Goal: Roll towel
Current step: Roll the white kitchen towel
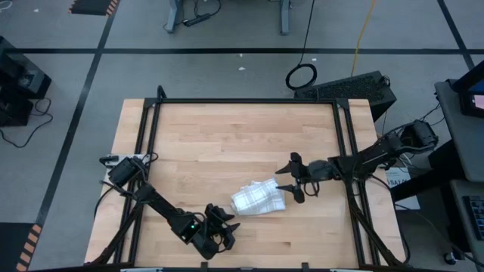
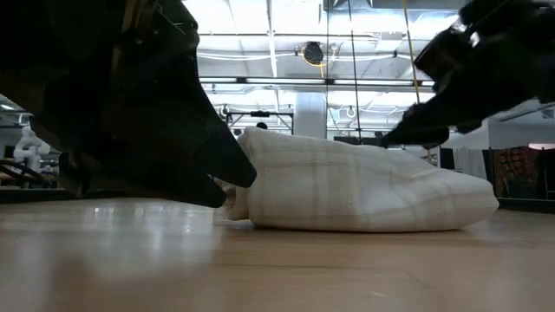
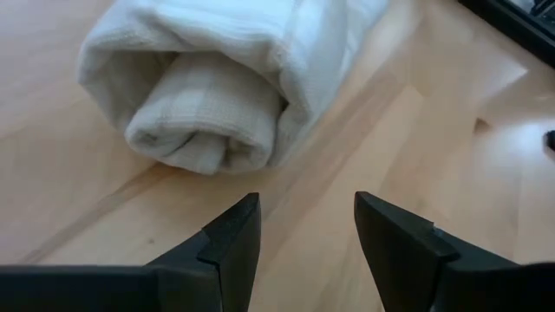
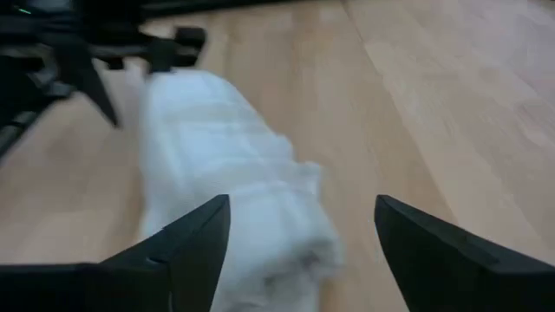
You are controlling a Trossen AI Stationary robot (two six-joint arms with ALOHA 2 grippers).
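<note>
Towel (image 1: 259, 198) rolled into a short fat bundle, lying on the wooden table (image 1: 227, 128) toward the near edge, a bit right of centre; spiral end visible in the left wrist view, layers loosely wound. Right gripper (image 1: 290, 177) just beside the roll's right end, fingers spread wide, holding nothing, apparently clear of the cloth. Left gripper (image 1: 224, 219) just off the roll's left end, fingers partly open, empty, not touching. Roll looks essentially done. Risks, judged from this: outer flap not tucked, so could spring loose and unwind with no grip on it; thin cloth, little friction between layers. Could also snag on a right fingertip if that arm pulls away low across the fabric, dragging the end open. Left arm close enough to nudge the bundle sideways or flatten the spiral on any forward move. Small tag not discernible here.
</note>
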